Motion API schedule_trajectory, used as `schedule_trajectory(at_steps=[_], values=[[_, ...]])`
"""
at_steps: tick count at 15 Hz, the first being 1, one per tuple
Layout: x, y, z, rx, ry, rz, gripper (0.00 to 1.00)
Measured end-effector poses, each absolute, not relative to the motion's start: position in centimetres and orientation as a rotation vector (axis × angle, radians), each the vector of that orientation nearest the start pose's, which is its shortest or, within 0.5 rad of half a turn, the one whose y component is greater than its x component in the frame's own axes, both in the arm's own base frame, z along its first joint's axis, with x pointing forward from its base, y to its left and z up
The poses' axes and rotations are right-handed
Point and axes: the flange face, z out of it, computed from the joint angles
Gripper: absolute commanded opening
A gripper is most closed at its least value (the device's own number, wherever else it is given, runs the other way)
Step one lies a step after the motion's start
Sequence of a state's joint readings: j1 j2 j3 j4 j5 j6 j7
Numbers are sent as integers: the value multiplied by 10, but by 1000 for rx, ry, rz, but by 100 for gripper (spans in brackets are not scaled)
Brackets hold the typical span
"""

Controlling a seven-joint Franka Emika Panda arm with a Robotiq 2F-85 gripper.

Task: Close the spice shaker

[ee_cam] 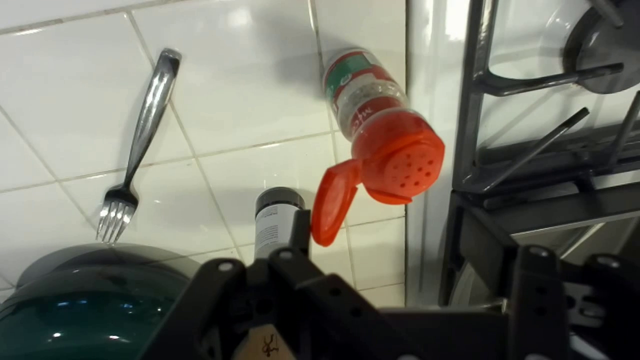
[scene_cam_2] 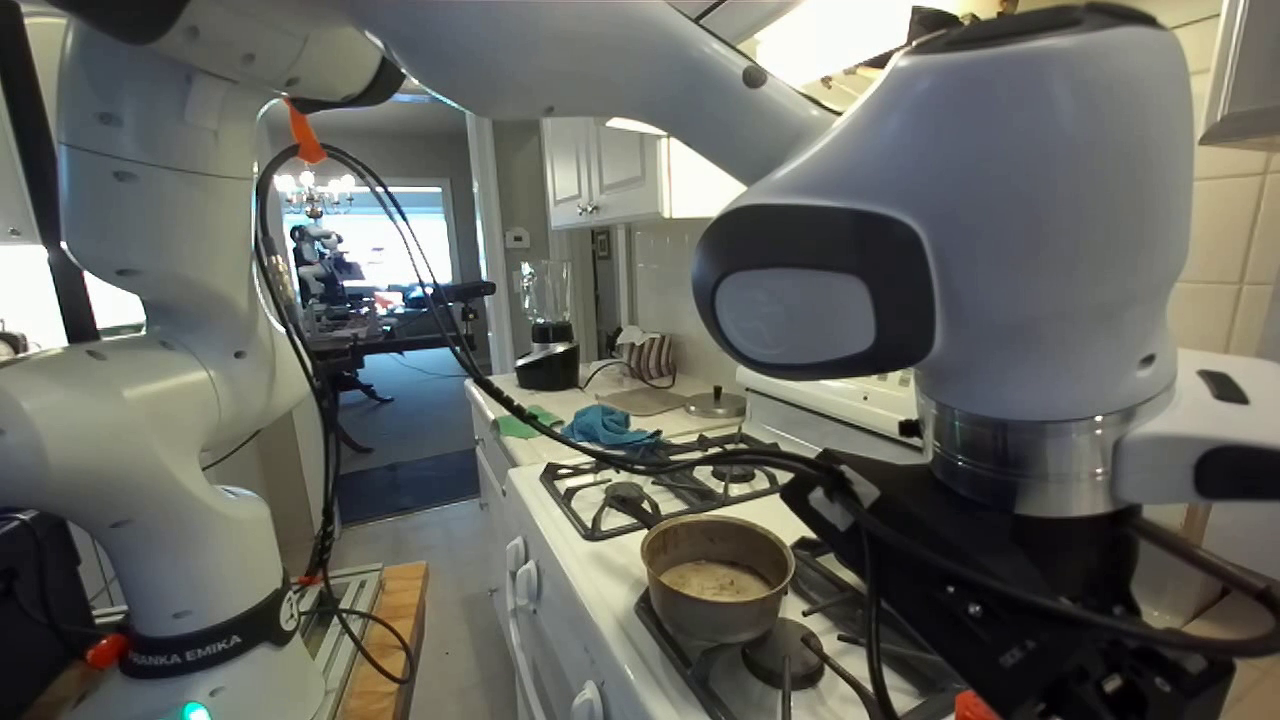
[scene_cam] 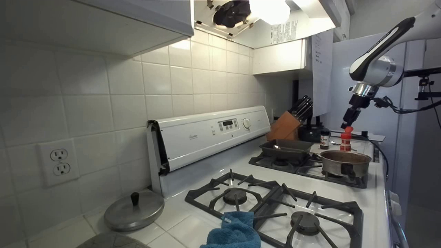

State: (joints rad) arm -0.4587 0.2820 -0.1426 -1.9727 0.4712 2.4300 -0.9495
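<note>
The spice shaker stands upright on the white tiles, a clear bottle with a red cap. Its sprinkle holes are uncovered, and the red lid flap juts out from its hinge. In the wrist view my gripper is open, its two fingers far apart. The left-hand finger is right against the outer side of the flap and seems to touch it. Well off to the right is the opposite finger. In an exterior view the gripper points down just above the shaker's flap.
A black-capped bottle stands behind the left-hand finger. A fork and a dark green kettle are farther left. Stove grates lie to the right. The metal pot and a baking pan are close to the shaker.
</note>
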Motion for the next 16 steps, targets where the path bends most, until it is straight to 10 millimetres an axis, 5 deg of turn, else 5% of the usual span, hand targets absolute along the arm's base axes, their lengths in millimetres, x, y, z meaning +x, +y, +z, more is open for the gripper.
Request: schedule_trajectory(at_steps=[16], values=[[518, -347, 349, -3012, -43, -520, 78]])
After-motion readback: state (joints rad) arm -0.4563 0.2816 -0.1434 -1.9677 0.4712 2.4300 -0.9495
